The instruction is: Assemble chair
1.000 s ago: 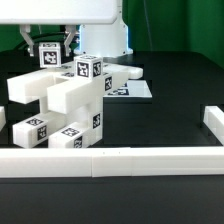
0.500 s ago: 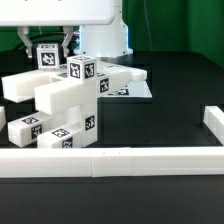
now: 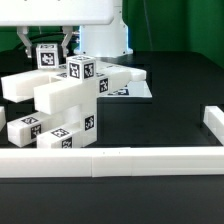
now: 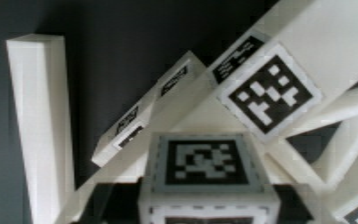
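The chair (image 3: 62, 100) is a blocky stack of white tagged parts on the black table, in the exterior view's left half. Bars and tagged blocks (image 3: 82, 70) jut from it at angles. My gripper (image 3: 49, 50) comes down at the stack's far side. Its dark fingers (image 3: 66, 42) are shut on a tagged end block of the chair (image 3: 47, 58). In the wrist view that end block (image 4: 202, 160) fills the near middle, with slanted tagged panels (image 4: 265, 85) and a long white bar (image 4: 39, 130) beyond it. The fingertips themselves are hidden there.
A long low white border wall (image 3: 120, 160) runs along the front, with a short piece (image 3: 212, 120) at the exterior view's right. The marker board (image 3: 133, 90) lies flat behind the chair. The arm's white base (image 3: 105, 40) stands at the back.
The chair stack has shifted slightly toward the exterior view's left within the last second, with the gripper still closed on its end block. Over the last half second it has stayed still.
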Controlling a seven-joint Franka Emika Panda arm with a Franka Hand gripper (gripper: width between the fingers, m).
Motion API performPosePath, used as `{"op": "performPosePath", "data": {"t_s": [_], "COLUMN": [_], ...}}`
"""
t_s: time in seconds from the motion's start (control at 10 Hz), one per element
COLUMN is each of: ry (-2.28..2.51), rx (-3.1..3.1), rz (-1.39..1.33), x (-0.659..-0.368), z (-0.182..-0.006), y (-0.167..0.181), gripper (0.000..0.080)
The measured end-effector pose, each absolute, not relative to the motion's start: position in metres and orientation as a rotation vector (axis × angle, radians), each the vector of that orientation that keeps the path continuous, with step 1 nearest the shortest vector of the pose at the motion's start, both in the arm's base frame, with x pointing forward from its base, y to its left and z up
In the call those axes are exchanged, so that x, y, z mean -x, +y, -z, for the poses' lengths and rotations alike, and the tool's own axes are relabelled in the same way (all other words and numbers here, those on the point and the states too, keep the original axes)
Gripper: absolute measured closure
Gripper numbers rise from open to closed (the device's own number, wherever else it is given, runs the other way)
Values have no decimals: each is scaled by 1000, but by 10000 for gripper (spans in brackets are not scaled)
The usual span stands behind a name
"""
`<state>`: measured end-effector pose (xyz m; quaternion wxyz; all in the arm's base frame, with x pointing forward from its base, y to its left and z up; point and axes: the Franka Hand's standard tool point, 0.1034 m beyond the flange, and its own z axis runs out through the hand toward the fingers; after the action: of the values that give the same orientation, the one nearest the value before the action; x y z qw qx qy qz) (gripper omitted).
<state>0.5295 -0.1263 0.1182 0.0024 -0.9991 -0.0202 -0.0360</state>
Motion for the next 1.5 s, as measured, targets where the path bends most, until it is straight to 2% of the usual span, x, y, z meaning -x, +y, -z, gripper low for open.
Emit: {"op": "performPosePath", "data": {"t_s": [0.3, 1.5], "ry": [17, 1353], "rx": [3133, 2757], "rz": [112, 170], "x": [-529, -531], "z": [-118, -117], "y": [-126, -136], "gripper": [515, 515]}}
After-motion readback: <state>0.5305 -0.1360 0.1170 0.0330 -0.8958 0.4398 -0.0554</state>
